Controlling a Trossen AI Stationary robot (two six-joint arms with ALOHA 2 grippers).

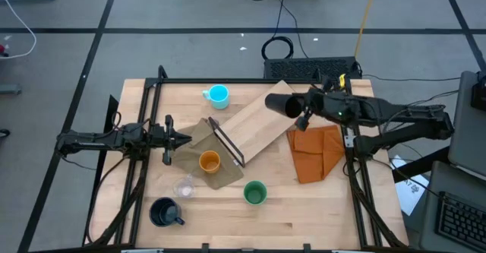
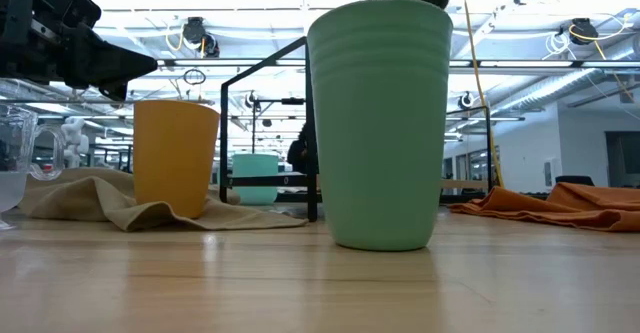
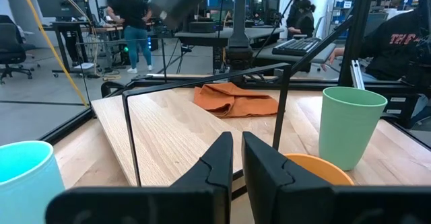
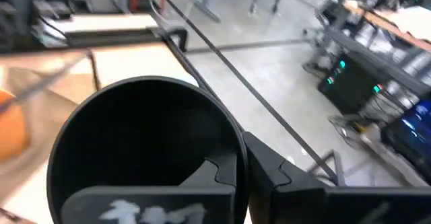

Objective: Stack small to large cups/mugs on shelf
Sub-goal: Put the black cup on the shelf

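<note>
My right gripper (image 1: pixel 301 110) is shut on the black tumbler (image 1: pixel 279 103), held in the air over the far end of the plywood shelf (image 1: pixel 262 124). The tumbler also shows in the left wrist view (image 3: pixel 180 1). My left gripper (image 1: pixel 184 137) is shut and empty, level, just left of the shelf's black frame (image 1: pixel 228 145). The orange cup (image 1: pixel 209 161) stands on an olive cloth (image 1: pixel 199 135). The cyan mug (image 1: pixel 218 95), green cup (image 1: pixel 254 193), clear cup (image 1: pixel 183 186) and navy mug (image 1: pixel 165 212) stand on the table. My right gripper holds the tumbler by its rim (image 4: pixel 236 140), one finger (image 4: pixel 219 173) inside the mouth and one (image 4: pixel 273 177) outside, the wall pinched between them. The fingers come from the table's right side. The tumbler is lifted clear, tipped nearly onto its side, its mouth toward the gripper.
An orange folded cloth (image 1: pixel 315 150) lies right of the shelf, under the right arm. The green cup (image 2: pixel 380 123) stands close to the low camera. The table's black frame rails (image 1: pixel 144 169) run along both sides. People stand in the room beyond (image 3: pixel 135 22).
</note>
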